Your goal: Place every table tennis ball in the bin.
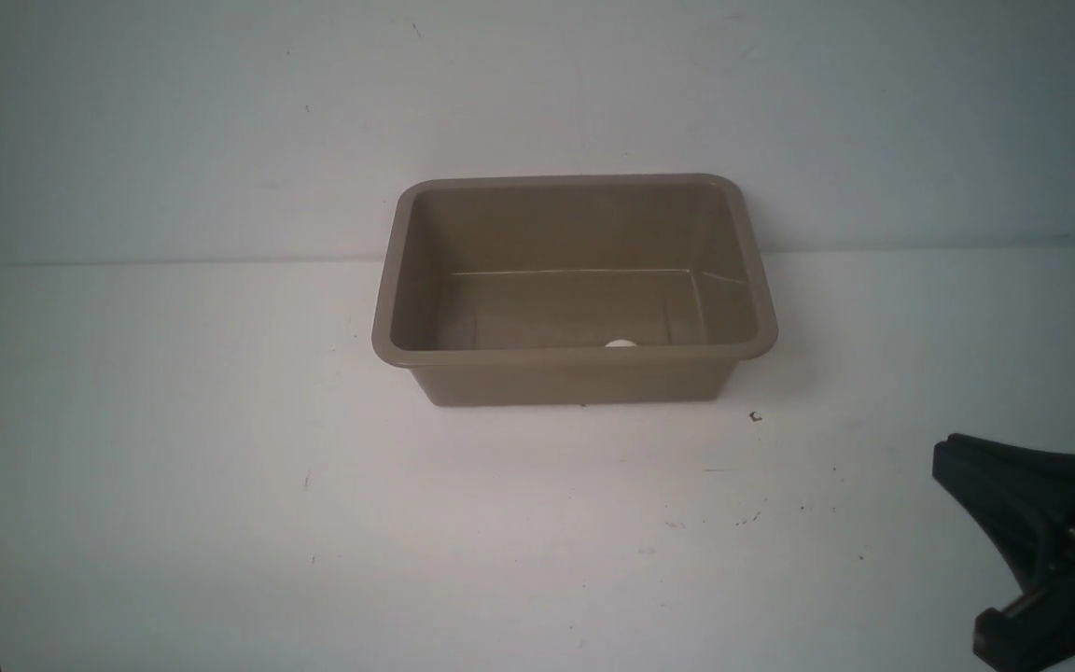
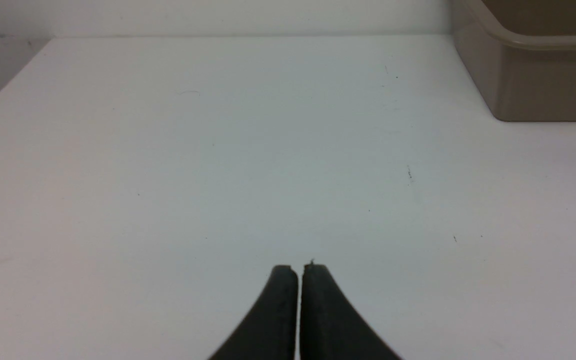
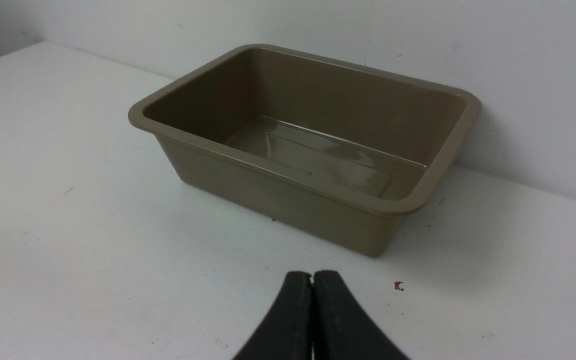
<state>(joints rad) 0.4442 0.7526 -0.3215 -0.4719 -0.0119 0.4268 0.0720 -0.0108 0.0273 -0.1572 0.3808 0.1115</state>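
Note:
The taupe-brown bin (image 1: pixel 575 356) stands on the white table against the back wall, in the middle of the front view. Inside it, just the top of one white table tennis ball (image 1: pixel 621 343) shows above the near rim. My right gripper (image 1: pixel 951 457) is high at the front right, well short of the bin and shut on nothing. Its wrist view has the shut fingertips (image 3: pixel 312 274) facing the bin (image 3: pixel 278 200), whose near wall hides the ball. My left gripper (image 2: pixel 299 267) is shut and empty over bare table, with the bin's corner (image 2: pixel 533 85) ahead to one side.
A small brown speck (image 1: pixel 755 417) lies on the table just right of the bin's front corner, and the right wrist view shows this speck (image 3: pixel 398 286) too. The table's left edge (image 2: pixel 8 80) drops off beyond the left gripper. The wall stands directly behind the bin.

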